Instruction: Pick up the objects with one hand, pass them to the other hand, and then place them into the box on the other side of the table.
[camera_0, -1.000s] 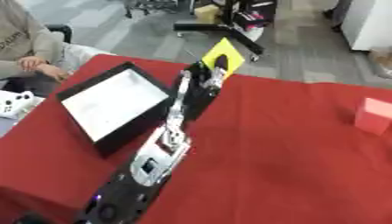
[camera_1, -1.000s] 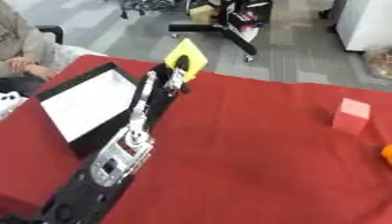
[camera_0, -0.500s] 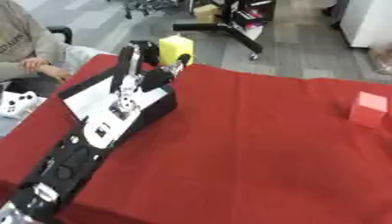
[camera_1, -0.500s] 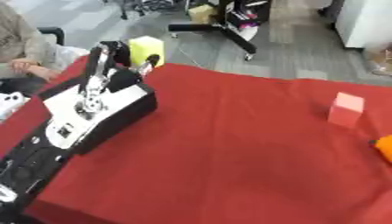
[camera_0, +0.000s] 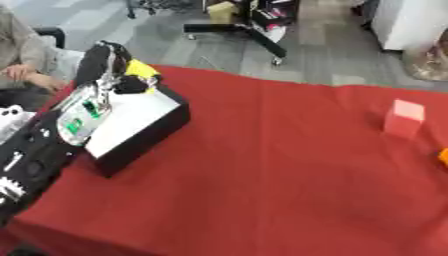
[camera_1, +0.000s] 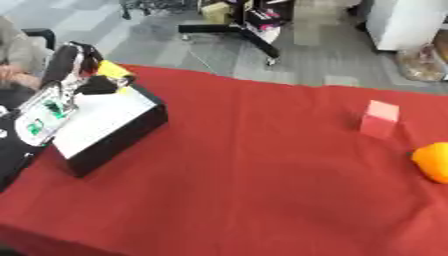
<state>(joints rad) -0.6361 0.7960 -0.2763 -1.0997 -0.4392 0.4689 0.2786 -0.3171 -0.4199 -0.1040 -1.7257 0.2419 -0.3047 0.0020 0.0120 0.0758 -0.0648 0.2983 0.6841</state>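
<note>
One yellow block sits pinched in your left robot hand over the box far corner, at ten o'clock on the tabletop. Release there and it may clip the rim and tumble outside.
</note>
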